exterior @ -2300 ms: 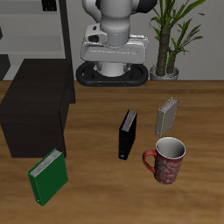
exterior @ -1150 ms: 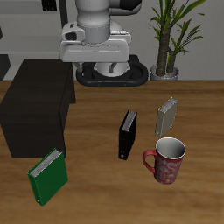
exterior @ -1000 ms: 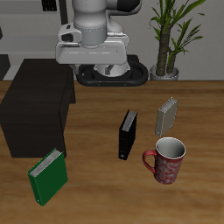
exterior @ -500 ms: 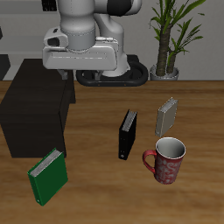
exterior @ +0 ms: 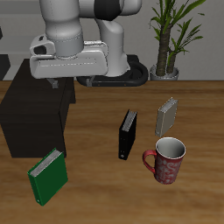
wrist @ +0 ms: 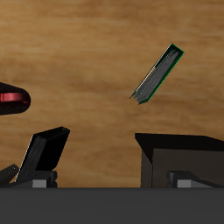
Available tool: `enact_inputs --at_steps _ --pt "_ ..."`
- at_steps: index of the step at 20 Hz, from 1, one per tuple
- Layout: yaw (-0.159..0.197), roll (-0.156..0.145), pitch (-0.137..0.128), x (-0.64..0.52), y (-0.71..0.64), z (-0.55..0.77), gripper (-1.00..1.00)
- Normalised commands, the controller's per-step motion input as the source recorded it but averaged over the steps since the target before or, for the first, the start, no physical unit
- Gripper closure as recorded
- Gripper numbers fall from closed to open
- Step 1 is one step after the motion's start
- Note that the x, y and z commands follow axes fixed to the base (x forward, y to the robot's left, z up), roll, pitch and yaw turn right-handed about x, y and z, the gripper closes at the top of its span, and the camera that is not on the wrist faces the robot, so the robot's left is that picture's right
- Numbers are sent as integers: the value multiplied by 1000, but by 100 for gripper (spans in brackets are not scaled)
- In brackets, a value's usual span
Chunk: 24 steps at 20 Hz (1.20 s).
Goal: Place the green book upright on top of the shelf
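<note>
Green book (exterior: 48,176) standing on table near front edge, beside shelf (exterior: 35,114). Long axis diagonal, page edges up. Gripper (exterior: 66,82) high over shelf, well behind book; finger state unclear.

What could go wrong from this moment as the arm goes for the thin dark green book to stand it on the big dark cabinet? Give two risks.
1. The thin dark green hardcover book stands close beside the large black-brown cabinet, near the table's front edge; a descending gripper might clip the cabinet or tip the book.
2. The book is thin, and could topple once stood on the cabinet's top.
</note>
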Motion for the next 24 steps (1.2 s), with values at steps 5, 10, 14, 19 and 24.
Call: enact_inputs --at_steps 5,10,14,19,24 --pt "-10 -7 -16 263 -246 -26 -100" --pt "-50 -15 -36 252 -306 -14 -100" --pt "-69 28 -58 121 -214 36 -100" --pt "3 8 -2 259 -126 -103 -100" --pt "53 31 -13 191 -66 -170 -100"
